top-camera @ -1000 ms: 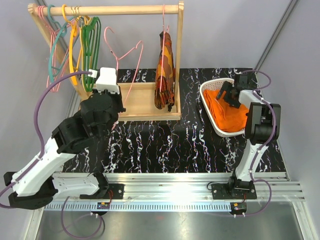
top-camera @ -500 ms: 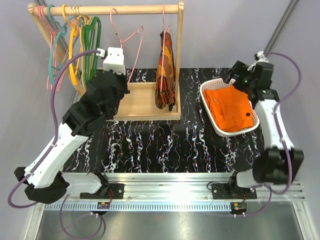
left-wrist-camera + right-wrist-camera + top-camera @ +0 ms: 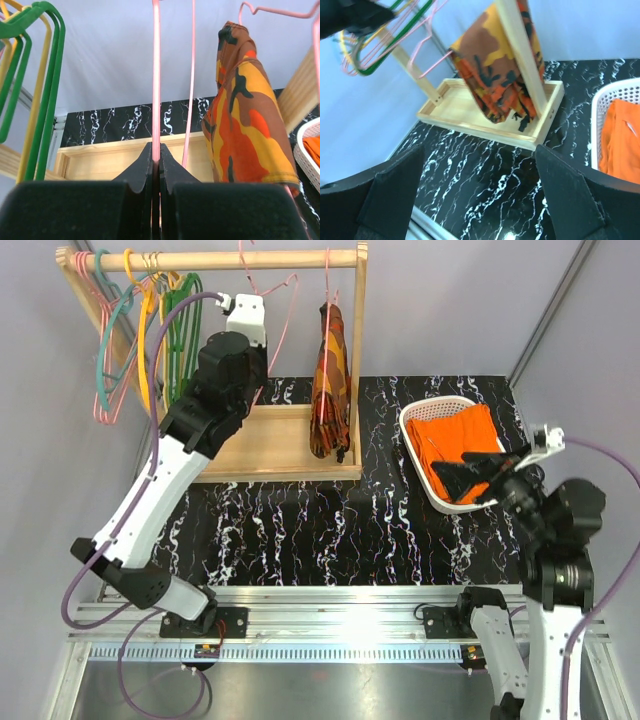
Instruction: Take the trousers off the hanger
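Note:
The bright orange trousers lie folded in the white basket at the right, off the hanger; they also show in the right wrist view. The pale pink wire hanger is bare and held up by the wooden rail. My left gripper is shut on one wire of the hanger, pinched between the jaw tips. My right gripper is open and empty, hovering at the basket's near side, above the table.
A patterned orange-brown-yellow garment hangs on another pink hanger at the rail's right end. Green, yellow and teal hangers crowd the left end. The rack's wooden tray base sits on the black marbled table.
My left arm has moved the pink hanger level toward the rail. My right arm has pulled back from the basket toward the near edge, empty.

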`<move>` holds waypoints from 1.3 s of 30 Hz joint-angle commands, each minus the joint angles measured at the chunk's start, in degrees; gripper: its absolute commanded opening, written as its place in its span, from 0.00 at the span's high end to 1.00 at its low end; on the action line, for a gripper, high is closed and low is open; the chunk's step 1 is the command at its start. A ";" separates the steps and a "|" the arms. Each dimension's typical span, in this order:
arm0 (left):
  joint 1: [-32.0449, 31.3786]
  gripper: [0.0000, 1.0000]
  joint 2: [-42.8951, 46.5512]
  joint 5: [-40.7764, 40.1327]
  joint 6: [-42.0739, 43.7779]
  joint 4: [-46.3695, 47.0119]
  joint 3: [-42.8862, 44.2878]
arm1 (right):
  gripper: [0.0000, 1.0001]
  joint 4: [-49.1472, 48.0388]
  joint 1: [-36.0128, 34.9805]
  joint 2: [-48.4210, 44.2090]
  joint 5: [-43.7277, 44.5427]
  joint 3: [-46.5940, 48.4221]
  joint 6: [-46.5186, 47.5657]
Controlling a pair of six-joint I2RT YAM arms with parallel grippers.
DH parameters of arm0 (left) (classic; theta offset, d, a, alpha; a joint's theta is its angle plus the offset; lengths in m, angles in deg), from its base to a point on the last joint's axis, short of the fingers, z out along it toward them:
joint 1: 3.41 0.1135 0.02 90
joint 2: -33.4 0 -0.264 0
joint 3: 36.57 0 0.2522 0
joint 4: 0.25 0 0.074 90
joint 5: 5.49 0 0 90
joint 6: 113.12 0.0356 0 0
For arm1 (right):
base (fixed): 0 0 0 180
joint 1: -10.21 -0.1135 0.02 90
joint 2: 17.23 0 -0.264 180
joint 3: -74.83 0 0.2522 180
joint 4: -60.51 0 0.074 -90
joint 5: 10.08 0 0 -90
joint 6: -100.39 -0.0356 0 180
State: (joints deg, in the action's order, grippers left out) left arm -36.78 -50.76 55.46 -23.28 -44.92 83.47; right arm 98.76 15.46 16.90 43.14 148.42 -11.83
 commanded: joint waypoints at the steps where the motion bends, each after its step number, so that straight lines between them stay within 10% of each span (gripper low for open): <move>1: 2.15 1.00 -1.79 2.96 0.43 3.85 3.67 | 0.00 6.50 -0.25 -4.49 -2.95 -0.60 0.14; 9: 4.18 0.98 -1.10 4.97 -4.40 3.49 -2.02 | 0.01 17.17 -1.30 -8.29 -0.23 3.36 4.72; 15: 4.18 0.19 7.50 6.90 -7.65 1.48 -7.39 | 0.01 24.37 -4.46 -7.15 15.37 7.39 10.35; 19: 3.31 0.01 17.78 9.02 -12.83 -2.39 -14.68 | 0.00 29.20 -7.62 -6.88 24.53 9.33 12.81; 39: 1.28 0.01 63.06 -4.43 -12.06 -17.25 -51.16 | 0.00 36.95 -15.27 -8.91 43.53 13.21 15.71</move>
State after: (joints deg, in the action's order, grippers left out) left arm -35.34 9.81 53.29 -38.13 -62.63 33.90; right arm 136.31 1.50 7.43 83.75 161.06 2.25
